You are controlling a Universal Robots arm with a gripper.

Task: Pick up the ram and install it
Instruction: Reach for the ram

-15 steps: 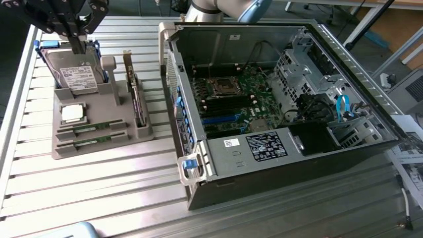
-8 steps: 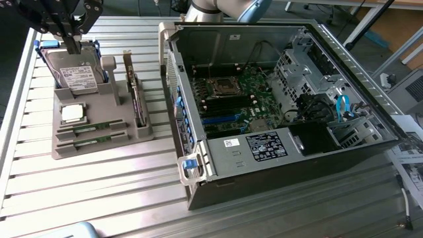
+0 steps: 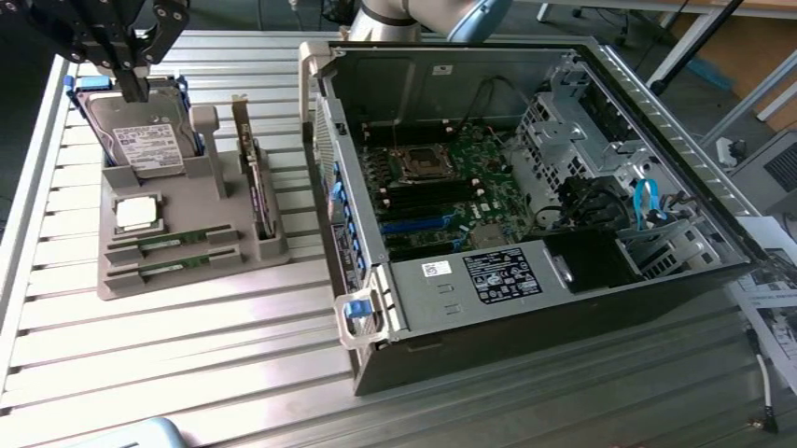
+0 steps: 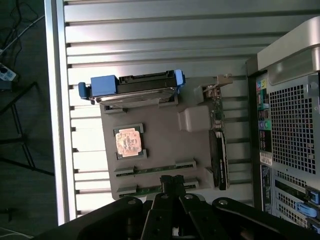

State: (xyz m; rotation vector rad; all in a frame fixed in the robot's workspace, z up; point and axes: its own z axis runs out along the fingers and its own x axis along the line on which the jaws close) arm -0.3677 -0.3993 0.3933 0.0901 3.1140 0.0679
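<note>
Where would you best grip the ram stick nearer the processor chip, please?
Probably mid-length, from straight above, pinching across its thin body: the ram lies lengthwise in the tray, both ends seated in brackets, leaving only its middle span and upper edge exposed.

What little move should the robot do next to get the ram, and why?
Probably glide along the tray to above the ram: the gripper hangs over the hard drive, while both sticks lie in slots at the tray's other end.
</note>
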